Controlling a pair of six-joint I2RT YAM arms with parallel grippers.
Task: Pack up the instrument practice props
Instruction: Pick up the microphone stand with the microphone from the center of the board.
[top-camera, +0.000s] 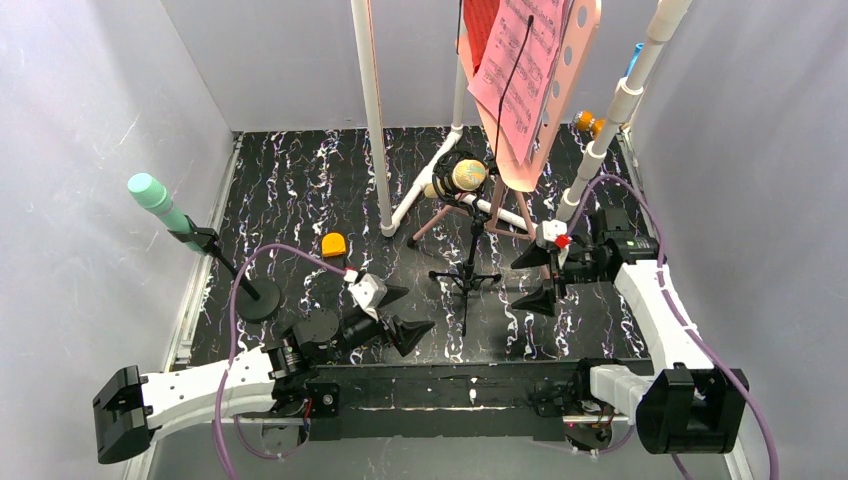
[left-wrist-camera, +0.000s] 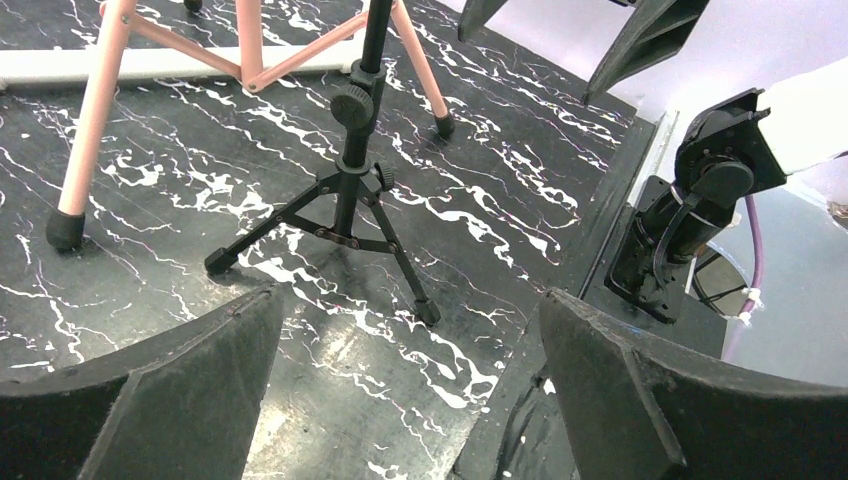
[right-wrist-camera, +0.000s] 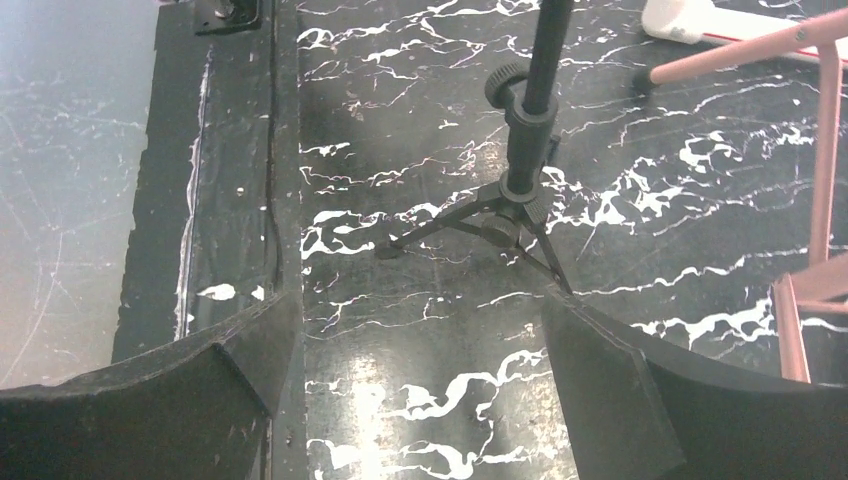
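You see the pink music stand (top-camera: 583, 45) upright at rear centre, sheet music (top-camera: 535, 60) leaning on its desk. The yellow microphone (top-camera: 467, 175) stands on its black tripod (top-camera: 468, 270) just ahead. Left gripper (top-camera: 410, 312) and right gripper (top-camera: 532, 278) gape wide and empty, flanking that tripod, probably to take it first.

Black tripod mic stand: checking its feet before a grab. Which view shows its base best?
Left wrist: the black tripod mic stand has its base close and unobstructed. Right wrist hides one foot behind a finger. Top external shows it whole but small.
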